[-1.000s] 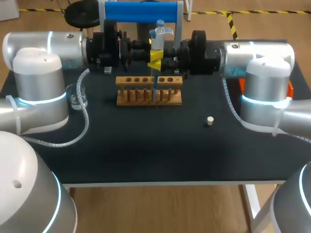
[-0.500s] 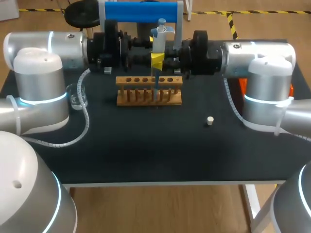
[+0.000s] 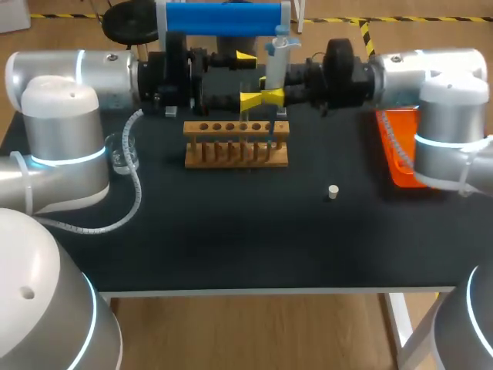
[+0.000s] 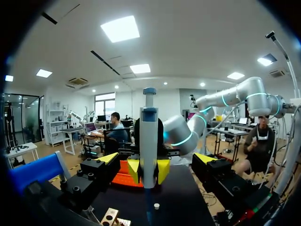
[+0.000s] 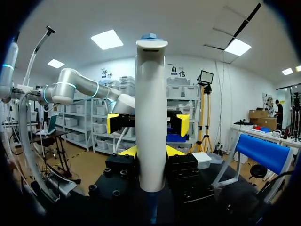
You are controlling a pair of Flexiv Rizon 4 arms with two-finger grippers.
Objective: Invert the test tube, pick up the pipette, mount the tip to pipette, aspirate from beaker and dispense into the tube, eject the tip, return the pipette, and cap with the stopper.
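Swinging rightward, the right arm has carried the pipette (image 3: 274,65) from above the middle of the wooden rack (image 3: 236,153) to its right end, in the upper centre of the head view. The right pincer (image 3: 271,97) is clamped on the pipette's body, while the left pincer (image 3: 247,78) stands spread wide and empty. Dispensing looks finished, so tip ejection is probably next, perhaps toward the orange tray (image 3: 394,154). The test tube can be made out in the rack, and the blue tip (image 3: 271,139) blurs against the wood.
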